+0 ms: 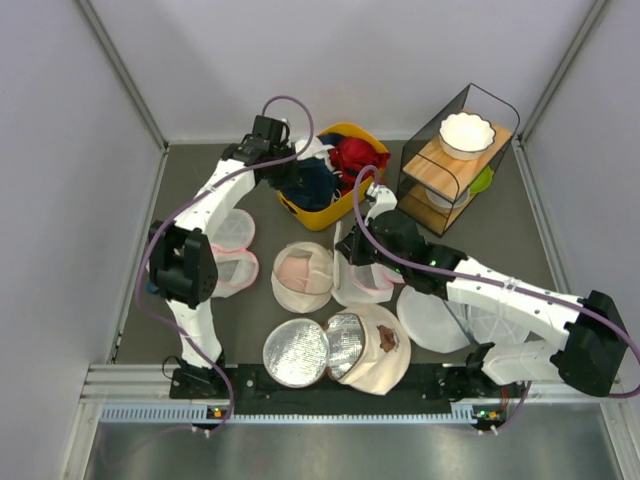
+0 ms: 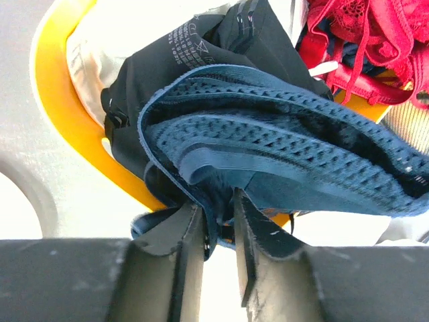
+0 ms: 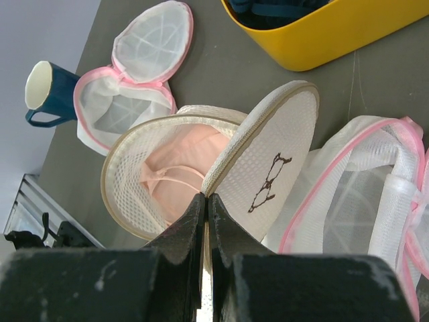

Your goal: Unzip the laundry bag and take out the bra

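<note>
The laundry bag (image 3: 120, 176) lies unzipped in the middle of the table (image 1: 303, 285). Its flat lid (image 3: 285, 144), with the black glasses mark, stands tilted up. The pale pink bra (image 3: 175, 176) lies inside the bag and also shows in the top view (image 1: 297, 268). My right gripper (image 3: 206, 196) is shut on the lid's zip edge, at the bag's right side (image 1: 350, 252). My left gripper (image 2: 218, 213) is over the yellow basket (image 1: 300, 214), partly open around a fold of a dark blue garment (image 2: 268, 154), with a narrow gap between the jaws.
The basket (image 2: 57, 100) also holds a red garment (image 2: 362, 40) and black-and-white garments. Pink-trimmed mesh bags lie left (image 1: 232, 250) and right (image 3: 365, 188) of the bag. A blue mug (image 3: 47, 90), a rack with a white bowl (image 1: 467, 135) and flat mesh discs (image 1: 297, 352) are nearby.
</note>
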Motion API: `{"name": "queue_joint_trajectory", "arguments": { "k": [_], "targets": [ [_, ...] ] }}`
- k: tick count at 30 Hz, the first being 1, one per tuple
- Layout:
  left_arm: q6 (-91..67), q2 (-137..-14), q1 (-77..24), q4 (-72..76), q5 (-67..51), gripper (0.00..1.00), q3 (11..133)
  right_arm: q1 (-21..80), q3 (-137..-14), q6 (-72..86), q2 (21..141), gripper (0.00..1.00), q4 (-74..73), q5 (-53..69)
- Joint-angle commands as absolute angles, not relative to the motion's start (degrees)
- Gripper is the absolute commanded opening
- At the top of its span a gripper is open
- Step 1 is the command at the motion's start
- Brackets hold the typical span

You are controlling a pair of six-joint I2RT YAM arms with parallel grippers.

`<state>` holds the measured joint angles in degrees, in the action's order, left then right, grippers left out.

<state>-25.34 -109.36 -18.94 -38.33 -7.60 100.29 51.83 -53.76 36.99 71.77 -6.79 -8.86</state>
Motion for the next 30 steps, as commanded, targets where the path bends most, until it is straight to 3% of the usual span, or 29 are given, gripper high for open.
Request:
{"name": "queue_joint_trajectory", "arguments": {
  "k": [1,6,11,21,27,30],
  "targets": [
    [-24.52,-109.51,-19.95,-40.08,-4.57,0.50,103.45,51.33,-55.64,36.30,70.84,0.00,-4.22,-8.79],
    [-23.03,-106.44,-20.13,-39.81,-2.90,0.81,104.85,51.33,-55.72,36.21,70.93,0.00,-4.31,-8.61],
    [-22.76,-103.98,-20.48,-39.29,-2.90,0.81,105.82,51.33,-56.42,35.77,71.54,0.00,-4.31,-8.00],
    [-23.82,-107.13,-21.27,-34.28,-5.53,0.42,107.40,51.33,-56.43,36.12,71.63,0.00,-4.31,-7.91],
    [-24.43,-114.07,-21.80,-27.95,-3.78,0.02,108.10,51.33,-56.34,36.38,71.63,0.00,-4.66,-8.44],
    [-23.29,-118.99,-22.23,-27.95,-2.38,0.00,109.42,51.33,-56.51,36.21,71.89,0.00,-4.83,-8.44]
  ]
}}
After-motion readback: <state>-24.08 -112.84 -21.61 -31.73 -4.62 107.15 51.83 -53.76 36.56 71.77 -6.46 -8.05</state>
